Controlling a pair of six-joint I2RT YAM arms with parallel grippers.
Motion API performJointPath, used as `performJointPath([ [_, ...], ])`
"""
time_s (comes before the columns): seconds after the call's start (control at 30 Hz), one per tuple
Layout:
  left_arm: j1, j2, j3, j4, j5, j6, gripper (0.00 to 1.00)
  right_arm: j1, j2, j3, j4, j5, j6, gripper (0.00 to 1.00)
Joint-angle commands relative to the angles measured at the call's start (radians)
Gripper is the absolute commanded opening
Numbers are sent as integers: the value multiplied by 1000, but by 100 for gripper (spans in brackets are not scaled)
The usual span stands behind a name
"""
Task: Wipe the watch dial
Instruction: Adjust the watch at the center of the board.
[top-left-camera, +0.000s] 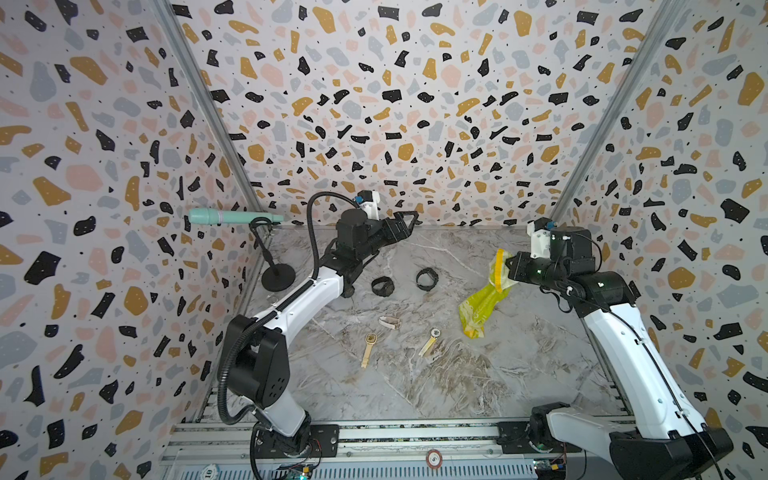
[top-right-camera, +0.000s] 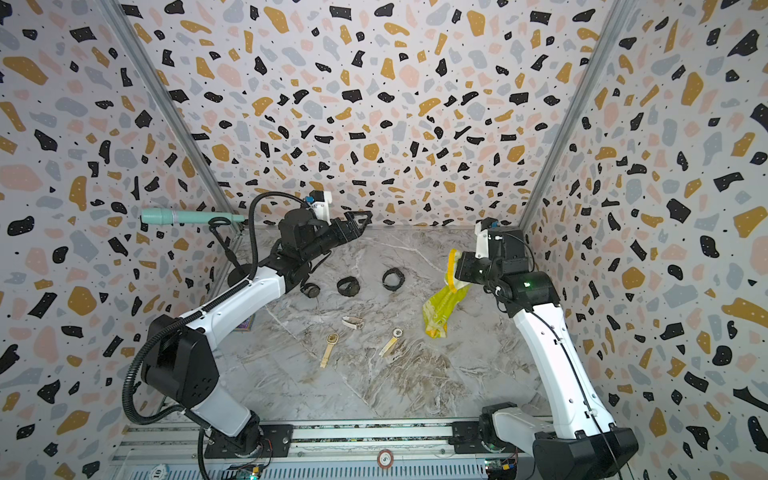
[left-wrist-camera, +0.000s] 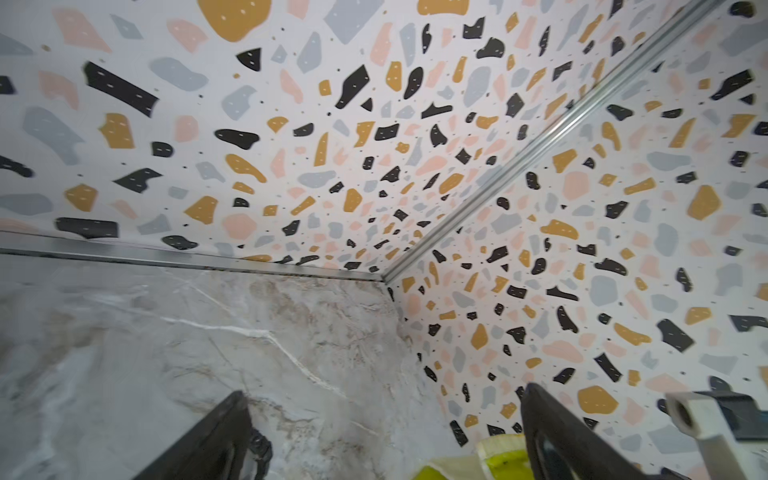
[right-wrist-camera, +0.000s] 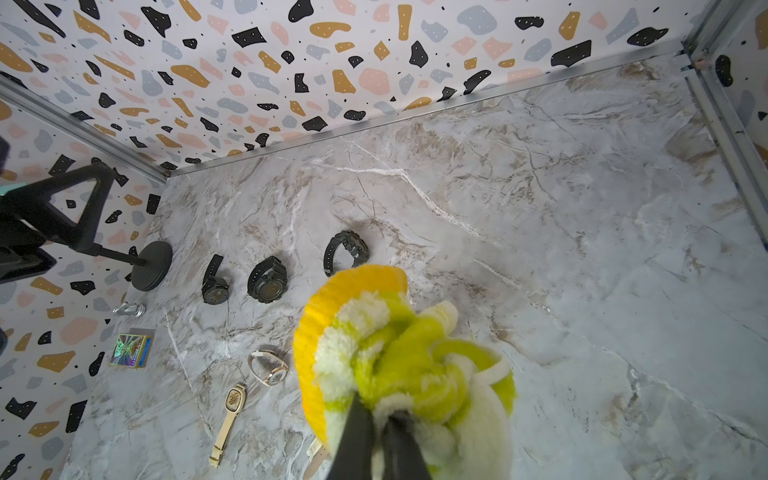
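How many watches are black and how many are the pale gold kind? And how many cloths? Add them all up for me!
Black watches: 3
Pale gold watches: 3
Yellow cloth: 1
Total: 7

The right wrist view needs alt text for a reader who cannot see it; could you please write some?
The right gripper is shut on a bunched yellow-green cloth over a marble table. Beyond the cloth, three black watches lie in a row; a rose-gold watch and a flat gold-strapped watch lie nearer the camera.
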Motion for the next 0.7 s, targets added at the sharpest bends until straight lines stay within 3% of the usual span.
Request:
performJointPath([
  [0.0, 6, 36, 45, -189, -72, 103, 97, 5, -18, 12, 28, 13, 5, 0],
  [0.3, 6, 125, 105, -314, -146, 123, 95, 5, -9, 6, 36, 15, 6, 0],
  [0.67, 4, 353, 271, -645, -311, 155, 90, 5, -31, -45, 44, 15, 18, 0],
])
